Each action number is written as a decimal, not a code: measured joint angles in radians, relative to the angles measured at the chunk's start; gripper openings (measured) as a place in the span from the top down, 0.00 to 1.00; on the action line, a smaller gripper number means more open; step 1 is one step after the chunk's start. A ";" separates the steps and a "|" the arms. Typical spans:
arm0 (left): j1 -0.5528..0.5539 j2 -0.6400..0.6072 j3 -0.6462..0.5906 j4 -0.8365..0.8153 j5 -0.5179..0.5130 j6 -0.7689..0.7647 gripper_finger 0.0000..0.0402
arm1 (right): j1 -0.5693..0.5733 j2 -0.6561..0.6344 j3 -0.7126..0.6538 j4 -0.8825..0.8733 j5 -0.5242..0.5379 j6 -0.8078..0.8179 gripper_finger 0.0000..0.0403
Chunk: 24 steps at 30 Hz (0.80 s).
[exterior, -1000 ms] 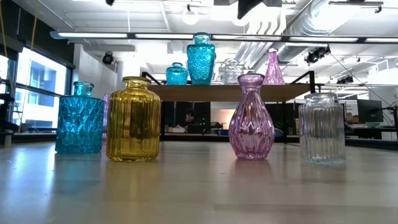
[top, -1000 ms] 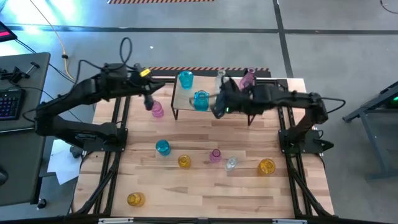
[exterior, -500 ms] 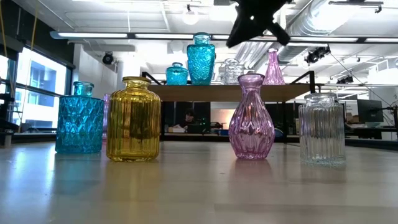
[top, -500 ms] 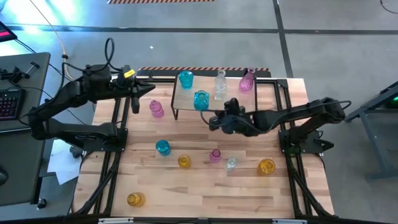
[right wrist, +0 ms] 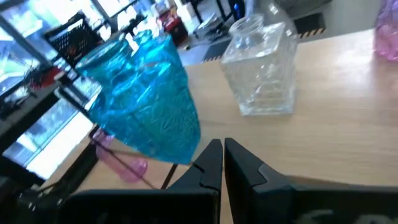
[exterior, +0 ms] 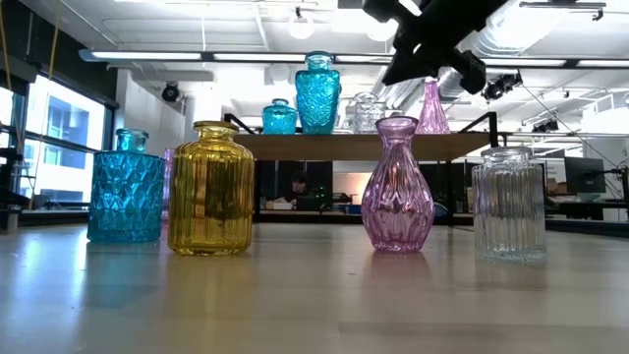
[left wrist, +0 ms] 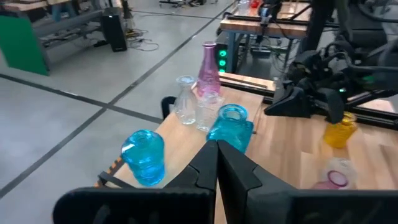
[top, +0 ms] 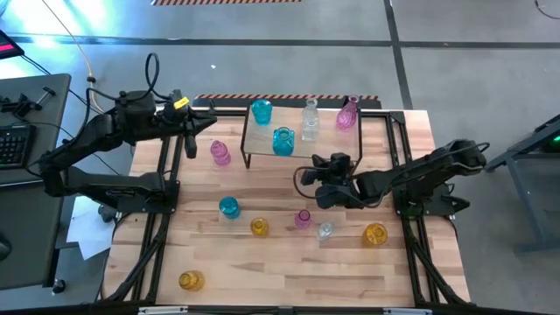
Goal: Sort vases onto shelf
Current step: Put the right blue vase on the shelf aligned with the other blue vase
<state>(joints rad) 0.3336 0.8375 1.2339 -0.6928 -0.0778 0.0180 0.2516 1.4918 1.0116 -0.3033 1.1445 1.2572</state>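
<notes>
The left tool [top: 213, 123], fingers pressed together and holding nothing, hangs off the shelf's left end, just behind the pink vase [top: 220, 153] standing on the desk [top: 280, 276] there. That vase looks like its natural pick: the fingers need to part first, then come down over the narrow neck, keeping clear of the shelf's [top: 325, 147] black leg just beside it.

Four vases stand on the shelf: a teal one [top: 261, 111] at the back left, a teal bottle [top: 283, 140] at the front, a clear bottle [top: 310, 122] and a pink-purple vase [top: 348, 114] to the right. Open board remains along the front right, so new pieces should go there, lowered straight down rather than slid past the glass.

The right tool [top: 308, 178], also closed and empty, hovers over bare desk in front of the shelf. Ahead of it stand a pink vase [top: 303, 218] and a clear jar [top: 325, 230] close together; it should take the nearer one from above to avoid knocking its neighbour. The teal [top: 228, 207] and amber [top: 259, 227] vases stand well apart.
</notes>
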 joint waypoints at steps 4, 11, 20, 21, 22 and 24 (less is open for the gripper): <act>0.000 0.000 0.000 0.001 -0.040 0.002 1.00 | 0.000 0.000 -0.025 0.042 0.026 -0.005 1.00; 0.000 0.000 0.000 0.001 -0.128 -0.055 1.00 | -0.003 0.001 -0.077 0.186 -0.002 -0.007 1.00; 0.000 -0.001 0.000 0.001 -0.135 -0.062 1.00 | -0.003 0.002 -0.120 0.368 -0.055 -0.035 1.00; 0.000 -0.001 0.000 0.000 -0.135 -0.069 1.00 | -0.003 0.002 -0.120 0.388 -0.057 -0.035 1.00; 0.000 -0.001 0.000 0.000 -0.134 -0.075 1.00 | -0.003 0.002 -0.120 0.409 -0.061 -0.039 1.00; 0.000 -0.001 0.000 -0.002 -0.121 -0.089 1.00 | -0.009 0.002 -0.120 0.449 -0.085 -0.068 1.00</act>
<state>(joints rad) 0.3336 0.8368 1.2339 -0.6944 -0.1985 -0.0711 0.2425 1.4933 0.8921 0.1459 1.0594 1.1895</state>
